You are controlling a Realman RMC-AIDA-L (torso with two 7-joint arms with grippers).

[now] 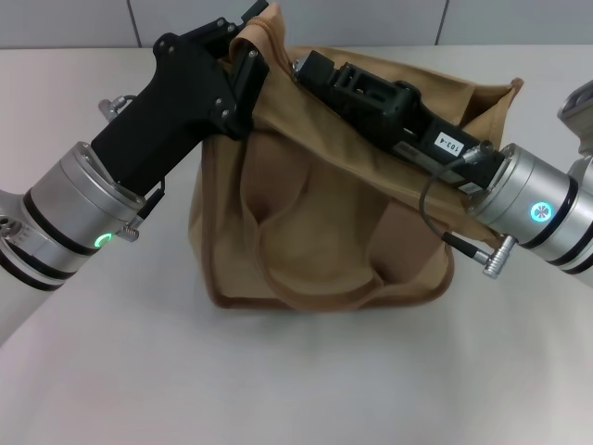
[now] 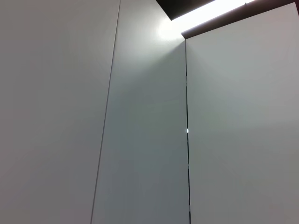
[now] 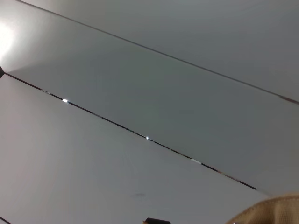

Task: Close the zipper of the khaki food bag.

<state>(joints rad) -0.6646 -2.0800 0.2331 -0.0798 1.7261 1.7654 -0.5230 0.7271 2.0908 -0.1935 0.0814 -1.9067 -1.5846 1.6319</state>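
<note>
The khaki food bag [image 1: 315,222] stands on the white table in the middle of the head view, with a looped handle hanging down its front. My left gripper [image 1: 250,42] is at the bag's top left corner, shut on a raised fold of khaki fabric. My right gripper [image 1: 306,67] lies along the bag's top edge, reaching from the right toward the left corner. The zipper and its silver pull show along the raised fold, the pull right at the right gripper's fingertips. A sliver of khaki cloth [image 3: 275,212] shows in the right wrist view.
The white table [image 1: 306,380] spreads around the bag. Grey wall panels [image 1: 389,19] stand behind it. Both wrist views show pale panels with thin seams, such as those in the left wrist view [image 2: 140,140].
</note>
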